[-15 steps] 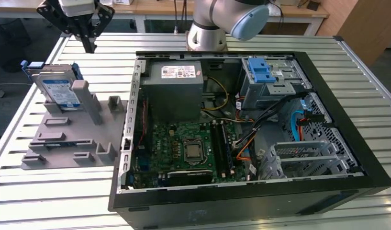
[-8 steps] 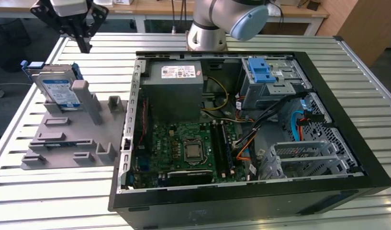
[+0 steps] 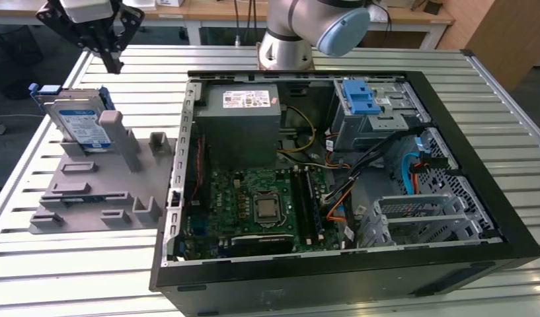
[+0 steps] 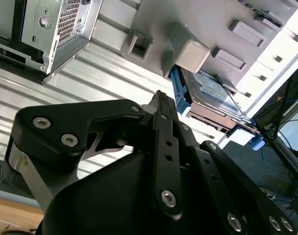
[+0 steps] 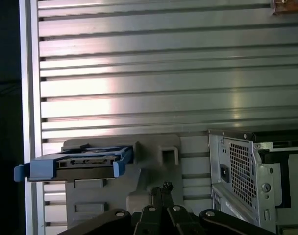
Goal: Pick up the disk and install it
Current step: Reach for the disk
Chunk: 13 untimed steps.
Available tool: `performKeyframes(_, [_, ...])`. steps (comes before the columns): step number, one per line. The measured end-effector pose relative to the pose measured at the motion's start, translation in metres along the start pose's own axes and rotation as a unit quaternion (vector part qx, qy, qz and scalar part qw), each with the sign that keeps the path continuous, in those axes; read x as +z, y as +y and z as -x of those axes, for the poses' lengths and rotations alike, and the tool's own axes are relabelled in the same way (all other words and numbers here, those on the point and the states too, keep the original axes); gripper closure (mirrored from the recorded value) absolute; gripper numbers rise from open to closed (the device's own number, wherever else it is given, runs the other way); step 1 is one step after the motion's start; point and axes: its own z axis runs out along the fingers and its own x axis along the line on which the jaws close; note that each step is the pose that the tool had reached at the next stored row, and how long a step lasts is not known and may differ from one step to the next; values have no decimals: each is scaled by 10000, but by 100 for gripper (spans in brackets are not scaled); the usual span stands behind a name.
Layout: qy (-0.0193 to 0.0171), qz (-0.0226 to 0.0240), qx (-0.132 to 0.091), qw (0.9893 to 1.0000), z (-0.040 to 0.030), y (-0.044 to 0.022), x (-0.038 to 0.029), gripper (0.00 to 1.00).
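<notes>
Your gripper hangs in the air with its two fingers pressed tight together, and it holds nothing. It is off to the exterior view's left of the open computer case, up over the metal table. The disk is apart from the gripper and lower down. It stands on its edge in the grey holder, which lies on the table just beside the case. You can see the disk's blue side rails. Inside the case there is a green board and a bright blue clip.
</notes>
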Motion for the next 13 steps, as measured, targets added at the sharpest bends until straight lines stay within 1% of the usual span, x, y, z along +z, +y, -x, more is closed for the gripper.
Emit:
performKeyframes(6, [7,-3,-98,10000,-23,-2,6,89])
performKeyframes(13, [7,-3,-103,9999,-115,-8,12,89])
